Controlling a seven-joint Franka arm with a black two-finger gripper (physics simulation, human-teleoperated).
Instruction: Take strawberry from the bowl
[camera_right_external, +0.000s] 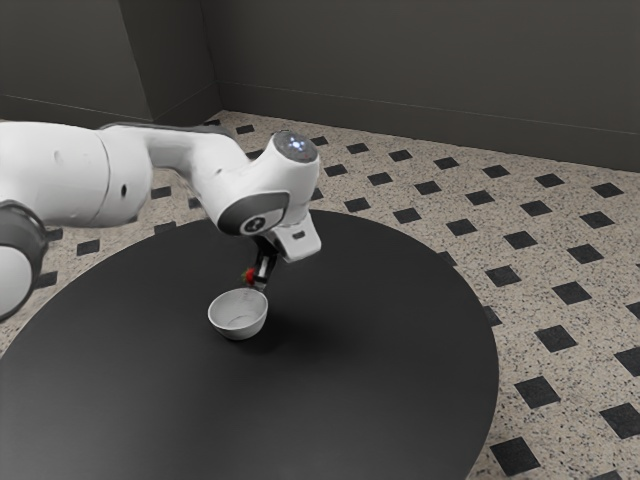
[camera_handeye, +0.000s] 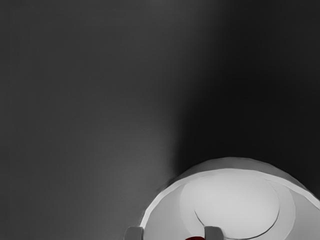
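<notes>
Strawberry (camera_right_external: 250, 277) raised above bowl (camera_right_external: 239, 332), between parted fingers of gripper (camera_right_external: 257, 281); unsupported below, hence judged gripped, gap set by fruit's width. Height presumably for rim clearance. Bowl upright on black table (camera_right_external: 390, 370), base giving stability.

The bowl (camera_right_external: 238, 332) stood upright on the table (camera_right_external: 400, 350), its shadow (camera_right_external: 290, 335) falling toward the exterior view's right. The table's edge lay well apart from it on that side. The strawberry (camera_right_external: 250, 276) was above the bowl, off its base, in the gripper (camera_right_external: 257, 282); the wrist view had it over the bowl's inside, near the fingers (camera_handeye: 214, 233). The arm (camera_right_external: 225, 180) came in from the exterior view's left and reached over the table. Behind the table, and round to the exterior view's right, lay the floor (camera_right_external: 470, 195), and behind that, the wall (camera_right_external: 420, 70).
</notes>
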